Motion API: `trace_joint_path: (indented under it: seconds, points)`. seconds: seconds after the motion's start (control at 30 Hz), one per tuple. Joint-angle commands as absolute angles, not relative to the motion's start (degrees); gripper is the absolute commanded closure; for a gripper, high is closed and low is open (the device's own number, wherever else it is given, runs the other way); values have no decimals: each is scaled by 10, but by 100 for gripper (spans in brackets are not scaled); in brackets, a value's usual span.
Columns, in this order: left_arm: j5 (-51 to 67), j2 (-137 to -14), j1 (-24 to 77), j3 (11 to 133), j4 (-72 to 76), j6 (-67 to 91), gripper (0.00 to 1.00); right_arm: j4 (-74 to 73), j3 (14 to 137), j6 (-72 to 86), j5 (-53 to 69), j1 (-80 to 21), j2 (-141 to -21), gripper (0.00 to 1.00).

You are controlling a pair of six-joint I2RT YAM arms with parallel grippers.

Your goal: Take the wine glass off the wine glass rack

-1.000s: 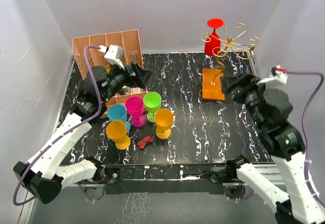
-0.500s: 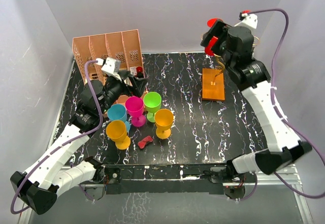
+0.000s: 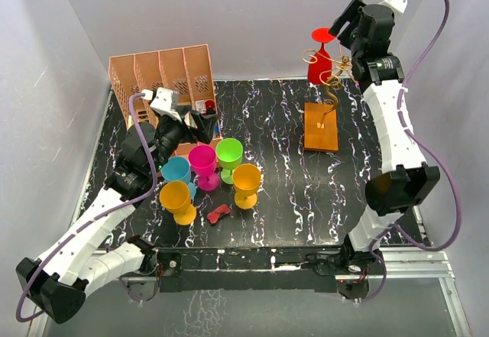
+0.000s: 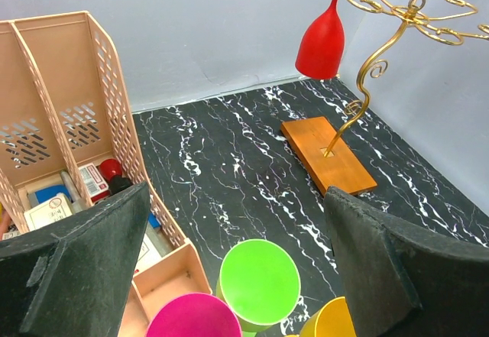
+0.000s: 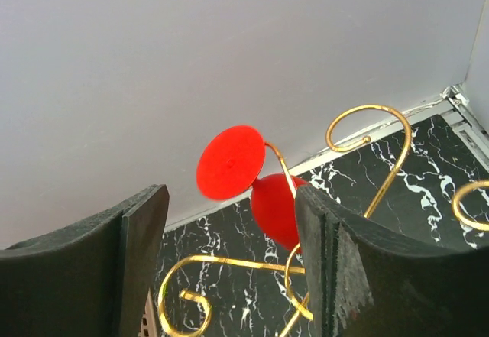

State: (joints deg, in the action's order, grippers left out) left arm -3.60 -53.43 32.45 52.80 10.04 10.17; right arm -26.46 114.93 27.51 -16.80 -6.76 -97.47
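- A small dark red object (image 3: 218, 213) lies nearest of all on the black, white-veined marble-pattern table (image 3: 290, 192), left of centre.
- Just behind it stand five plastic goblets in a tight cluster. The yellow-orange goblet (image 3: 177, 198) and the orange goblet (image 3: 247, 180) are in front. The blue goblet (image 3: 176, 169), magenta goblet (image 3: 203, 158) and green goblet (image 3: 228, 152) are behind them.
- The left gripper (image 3: 197, 127) hangs over the far side of that cluster. Its jaws are spread wide and nothing is between them.
- The pink slotted file organiser (image 3: 160, 77) stands at the far left, just behind the left gripper. Small boxes and a red round item lie in its near compartments.
- To the right, the gold wire wine glass rack (image 3: 337, 79) rises from a flat rectangular orange-brown wooden base (image 3: 321, 126) well apart from the goblets.
- The red wine glass (image 3: 319, 62) hangs upside down from a curled arm on the far left side of the rack, its round foot uppermost and its bowl pointing down at the table.
- The right gripper (image 3: 344, 25) is raised high at the far right, just beside the glass's foot. Its jaws are parted and hold nothing. In the right wrist view the foot shows through the gap between the fingers (image 5: 134, 253), farther away than they are.
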Motion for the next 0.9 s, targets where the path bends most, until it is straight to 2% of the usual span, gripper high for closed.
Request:
trace_joint_path:
  seconds: [0.0, 0.6, 0.87]
  points:
    - [-39, -527, 328, 525, 121, 96, 6, -233, 1210, 267, -94, -51, -1025, 30]
    - [-38, -536, 328, 523, 125, 92, 6, -280, 1284, 346, -54, -25, -1125, 60]
    - [-36, -535, 328, 522, 128, 94, 5, -315, 1327, 352, -61, -25, -1143, 60]
